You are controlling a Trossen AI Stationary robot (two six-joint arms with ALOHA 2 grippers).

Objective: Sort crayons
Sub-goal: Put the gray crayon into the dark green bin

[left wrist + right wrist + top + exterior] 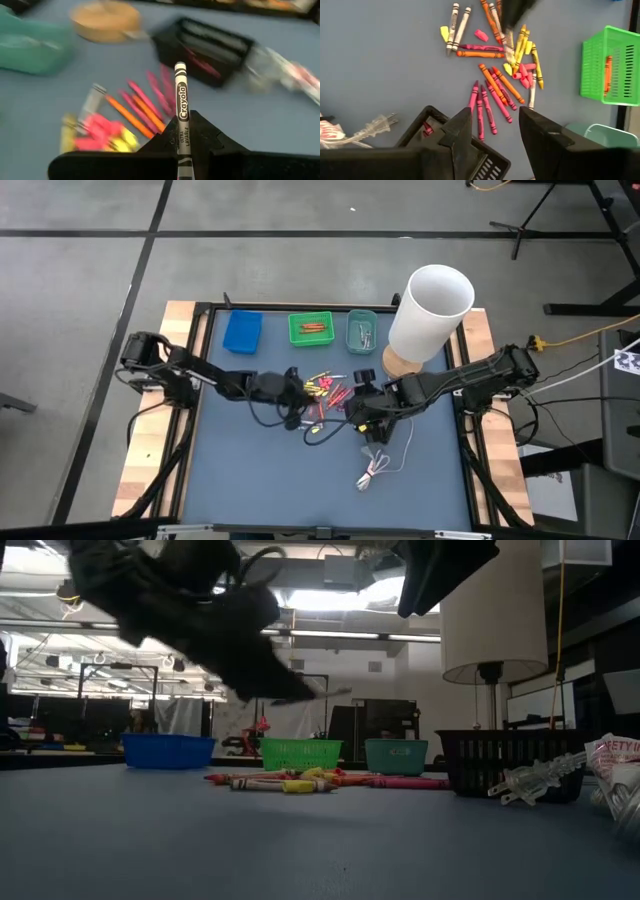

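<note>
Several crayons [325, 390] in pink, orange, yellow and grey lie loose in a pile at the table's middle; they also show in the right wrist view [495, 85] and the low view [300, 781]. My left gripper [297, 387] hangs above the pile's left side, shut on a grey-wrapped crayon [181, 110]. My right gripper [495, 131] is open and empty, right of the pile, above a black mesh basket [445, 142] that holds a pink crayon [427, 128]. My left gripper pinches the grey crayon's rear half [182, 142] between its two fingers. The crayon lies along the fingers and sticks out past their tips, its front end [180, 67] free. It is lifted clear of the table, roughly level in the low view [328, 694].
A blue tray [242, 332], a green tray [312, 328] with orange crayons and a teal tray [362, 330] stand in a row at the far edge. A large white cylinder [430, 310] on a wooden base stands far right. A white plug cable [375, 470] lies near.
</note>
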